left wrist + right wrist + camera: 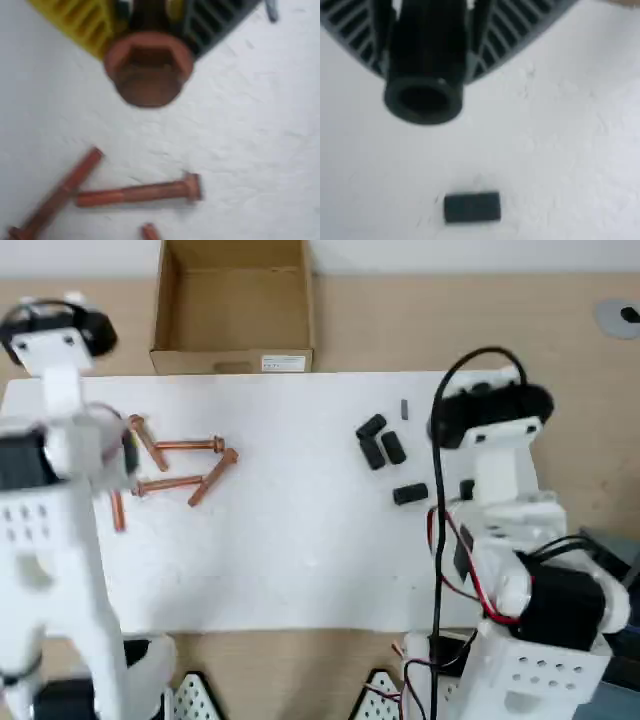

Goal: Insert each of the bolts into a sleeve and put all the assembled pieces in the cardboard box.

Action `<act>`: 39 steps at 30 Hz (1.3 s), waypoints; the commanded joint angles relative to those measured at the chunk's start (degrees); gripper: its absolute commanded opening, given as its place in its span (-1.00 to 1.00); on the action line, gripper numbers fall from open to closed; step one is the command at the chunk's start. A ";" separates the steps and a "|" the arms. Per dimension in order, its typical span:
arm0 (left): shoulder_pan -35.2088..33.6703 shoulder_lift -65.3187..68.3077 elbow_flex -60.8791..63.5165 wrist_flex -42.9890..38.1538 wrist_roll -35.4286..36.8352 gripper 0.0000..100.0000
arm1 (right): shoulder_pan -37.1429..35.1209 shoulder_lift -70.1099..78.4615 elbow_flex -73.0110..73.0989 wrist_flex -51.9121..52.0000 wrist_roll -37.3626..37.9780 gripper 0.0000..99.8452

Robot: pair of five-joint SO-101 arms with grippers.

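My left gripper (150, 22) is shut on a copper bolt (149, 70), whose hex head faces the camera, above the white mat (260, 125). More loose bolts (140, 192) lie on the mat below it. In the high view several copper bolts (185, 465) lie at the mat's left side beside the left arm (60, 455). My right gripper (427, 25) is shut on a black sleeve (424, 95), its bore facing the camera. Another sleeve (472, 206) lies on the mat under it. Several black sleeves (380, 445) lie right of centre near the right arm (500, 475).
The open cardboard box (232, 360) stands at the back, just beyond the mat's far edge. A small grey piece (404, 410) lies near the sleeves. The white mat (300, 550) has free room in its middle and front. Cables (440, 540) hang by the right arm.
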 commanded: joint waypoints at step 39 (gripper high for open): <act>23.03 -72.04 62.68 -40.00 42.37 -1.00 | -48.57 -47.78 59.21 -44.22 -13.54 -0.98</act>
